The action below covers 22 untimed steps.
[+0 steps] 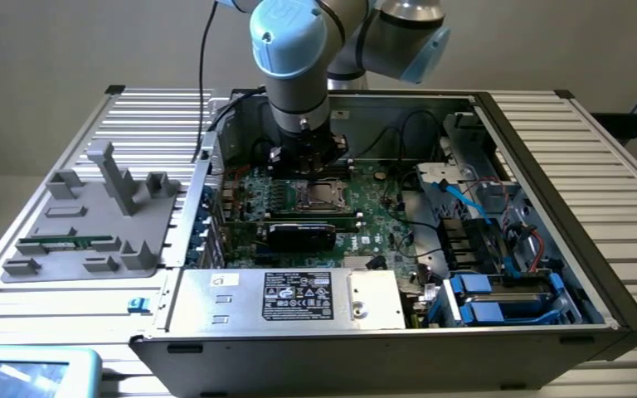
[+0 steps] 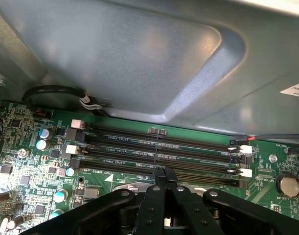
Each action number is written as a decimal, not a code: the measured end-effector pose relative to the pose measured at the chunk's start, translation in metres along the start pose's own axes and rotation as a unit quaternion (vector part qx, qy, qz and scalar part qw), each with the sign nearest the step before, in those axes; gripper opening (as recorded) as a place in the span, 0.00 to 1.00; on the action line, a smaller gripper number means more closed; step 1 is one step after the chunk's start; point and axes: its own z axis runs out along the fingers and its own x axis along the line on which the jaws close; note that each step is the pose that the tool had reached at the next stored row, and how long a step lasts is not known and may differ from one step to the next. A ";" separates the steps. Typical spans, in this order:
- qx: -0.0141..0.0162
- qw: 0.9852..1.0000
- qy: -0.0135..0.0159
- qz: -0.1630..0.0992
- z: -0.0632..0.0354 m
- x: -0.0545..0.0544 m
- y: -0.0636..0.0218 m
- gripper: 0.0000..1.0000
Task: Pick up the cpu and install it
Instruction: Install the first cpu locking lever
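On worktop (image 1: 617, 149), open computer case (image 1: 549, 189); inside, motherboard (image 1: 380, 220), CPU socket (image 1: 321, 196) mid-board, gripper (image 1: 312, 172) above its far edge; power supply (image 1: 285, 298) in front; parts tray (image 1: 75, 240) at exterior view's left.

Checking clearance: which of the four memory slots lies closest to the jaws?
The slot farthest from the grey case wall: the shut jaws' tip overlaps it; the other three lie beyond.

Motherboard (image 2: 27, 147): white silkscreen "DIMM… CPU1" beside the memory slots (image 2: 159, 147). Power-supply label (image 1: 298, 296): print too small to read.
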 end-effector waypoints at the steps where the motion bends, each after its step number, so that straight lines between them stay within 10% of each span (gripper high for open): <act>1: 0.000 1.000 0.000 0.000 0.0001 0.000 -0.0001 0.09; 22: 0.000 1.000 0.000 0.000 -0.0042 -0.003 0.0011 0.09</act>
